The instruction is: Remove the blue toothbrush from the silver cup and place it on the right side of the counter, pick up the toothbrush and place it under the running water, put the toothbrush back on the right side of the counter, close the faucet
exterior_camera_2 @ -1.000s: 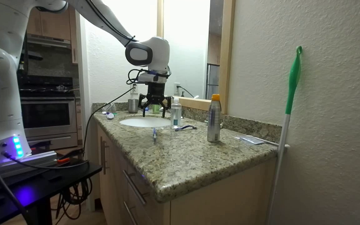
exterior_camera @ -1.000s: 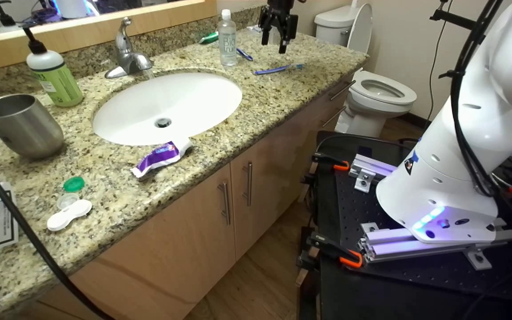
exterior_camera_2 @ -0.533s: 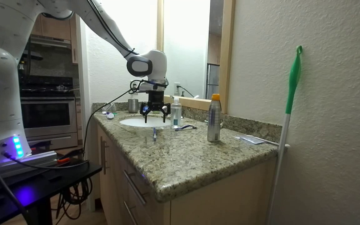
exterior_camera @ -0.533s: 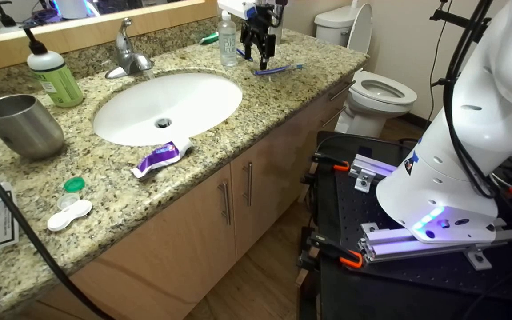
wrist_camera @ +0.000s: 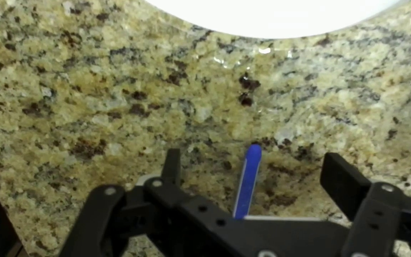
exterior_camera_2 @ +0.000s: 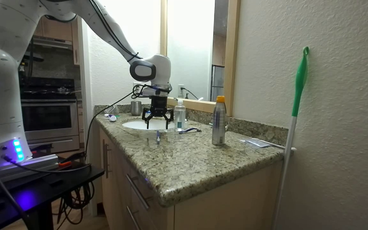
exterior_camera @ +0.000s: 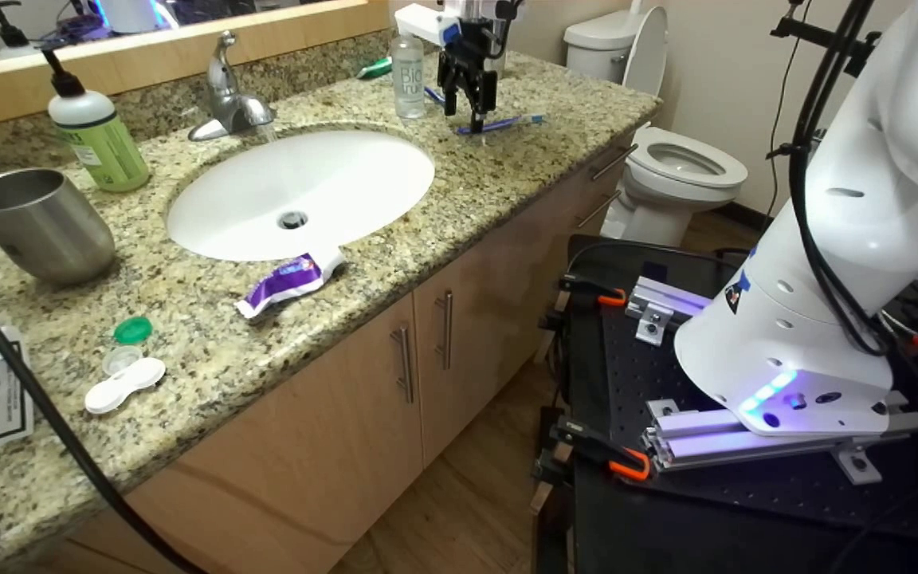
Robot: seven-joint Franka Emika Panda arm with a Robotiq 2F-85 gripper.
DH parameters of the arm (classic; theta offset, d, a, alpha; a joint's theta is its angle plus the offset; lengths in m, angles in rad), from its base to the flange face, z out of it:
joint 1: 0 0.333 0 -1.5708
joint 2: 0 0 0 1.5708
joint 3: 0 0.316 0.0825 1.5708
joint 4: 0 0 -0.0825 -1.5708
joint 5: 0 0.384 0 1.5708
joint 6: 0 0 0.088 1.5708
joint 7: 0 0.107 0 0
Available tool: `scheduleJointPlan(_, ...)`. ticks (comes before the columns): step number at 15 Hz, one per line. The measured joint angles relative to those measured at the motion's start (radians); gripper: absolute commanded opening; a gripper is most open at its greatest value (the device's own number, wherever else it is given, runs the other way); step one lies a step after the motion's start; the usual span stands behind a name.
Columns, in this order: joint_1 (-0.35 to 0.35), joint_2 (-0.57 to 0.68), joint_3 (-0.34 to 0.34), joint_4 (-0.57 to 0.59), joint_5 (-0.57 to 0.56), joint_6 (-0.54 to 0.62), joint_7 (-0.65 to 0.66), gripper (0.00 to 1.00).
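The blue toothbrush lies on the speckled counter beyond the sink in an exterior view. It also shows in an exterior view. In the wrist view its blue handle lies between the fingers; its head is hidden behind the gripper. My gripper is open, pointing down just above the handle end, also seen in an exterior view and the wrist view. The silver cup stands left of the sink. The faucet stands behind the sink, with a faint stream under its spout.
A clear bottle and a blue razor are beside the gripper. A spray can stands nearer the counter end. The white sink, a purple tube and a green soap bottle are also there.
The open gripper has come down from higher up to just above the toothbrush's handle end, with a small further descent in the last half second. The toothbrush has not moved.
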Motion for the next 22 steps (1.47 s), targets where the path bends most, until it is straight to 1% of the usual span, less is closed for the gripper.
scheduleJointPlan(8,-0.019,0.013,-0.031,-0.002,-0.028,-0.017,0.0,1.0)
scheduleJointPlan(16,-0.017,0.033,-0.013,-0.001,-0.021,-0.014,0.0,1.0)
scheduleJointPlan(17,-0.017,0.033,-0.013,-0.001,-0.021,-0.014,0.0,0.75)
scheduleJointPlan(18,-0.017,0.033,-0.013,0.0,-0.022,-0.014,0.0,0.74)
scheduleJointPlan(22,-0.017,0.033,-0.015,0.013,-0.023,-0.013,0.0,0.46)
